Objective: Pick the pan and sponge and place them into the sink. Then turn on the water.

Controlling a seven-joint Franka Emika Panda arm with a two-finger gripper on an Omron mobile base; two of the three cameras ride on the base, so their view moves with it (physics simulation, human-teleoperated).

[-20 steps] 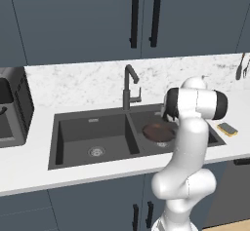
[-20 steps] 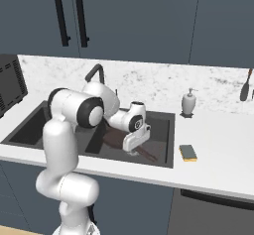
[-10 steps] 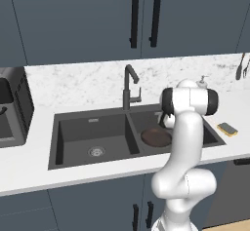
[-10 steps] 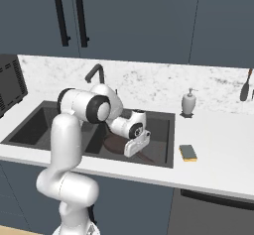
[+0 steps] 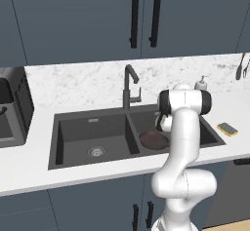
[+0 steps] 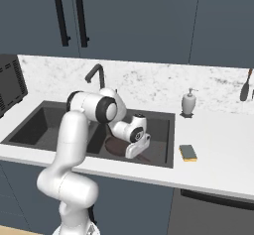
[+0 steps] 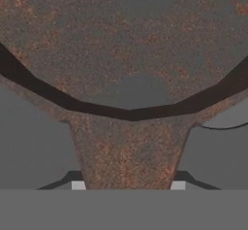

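The dark brown pan (image 5: 154, 140) sits low inside the right basin of the dark grey sink (image 5: 93, 120). In the hand view the rusty-brown pan (image 7: 126, 44) is very close, and its handle runs down between my fingertips. My gripper (image 7: 128, 184) is shut on that handle. From the right base view the pan (image 6: 115, 147) lies just left of my gripper (image 6: 134, 152), deep in the sink (image 6: 39, 125). The yellow sponge (image 5: 227, 128) lies on the counter right of the sink, apart from my hand. No water runs from the gooseneck faucet (image 5: 128, 86).
A white soap dispenser (image 6: 188, 102) stands behind the sponge (image 6: 188, 152). The faucet (image 6: 95, 75) rises behind the divider between the basins. A dark appliance (image 5: 12, 108) stands on the counter at far left. A utensil (image 6: 246, 85) hangs at the back right.
My arm has swung in and lowered the pan deeper into the right basin. The sponge has not moved.
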